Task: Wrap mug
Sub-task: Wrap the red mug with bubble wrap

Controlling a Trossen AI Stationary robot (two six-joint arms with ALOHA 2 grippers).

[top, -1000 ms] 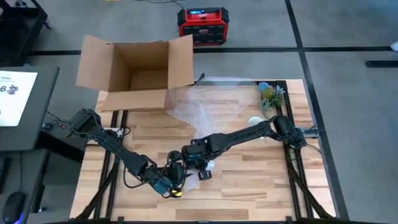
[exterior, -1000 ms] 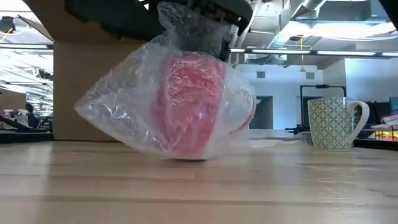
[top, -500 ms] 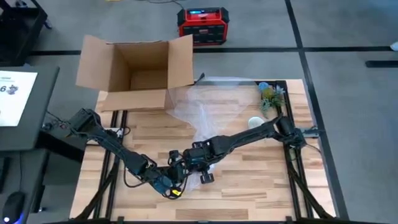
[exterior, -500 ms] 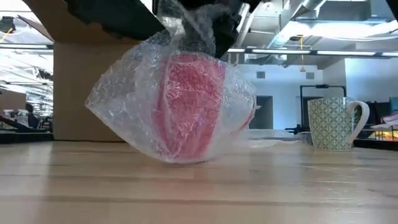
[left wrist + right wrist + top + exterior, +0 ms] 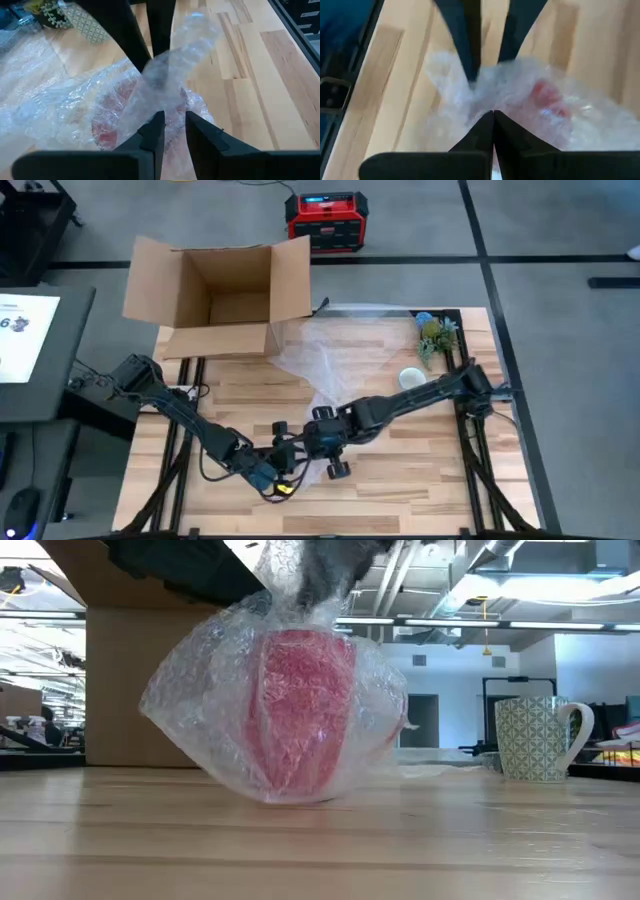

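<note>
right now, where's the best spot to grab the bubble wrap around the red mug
Probably the gathered tuft of bubble wrap above the red mug, approached from above. The wrap balloons loosely around the sides and offers little to pinch, while the top bunches into a narrow twist. Both end effectors, left and right, are already at that bunch.

Only legible mark: "6" on white sheet (image 5: 25, 330) at table's left.

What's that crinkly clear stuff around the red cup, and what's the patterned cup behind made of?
The wrap looks like clear plastic bubble wrap: tiny bubbles, glossy, see-through. The patterned mug seems glazed ceramic, judging by its thick handle and smooth printed surface, though I can't be sure.
</note>
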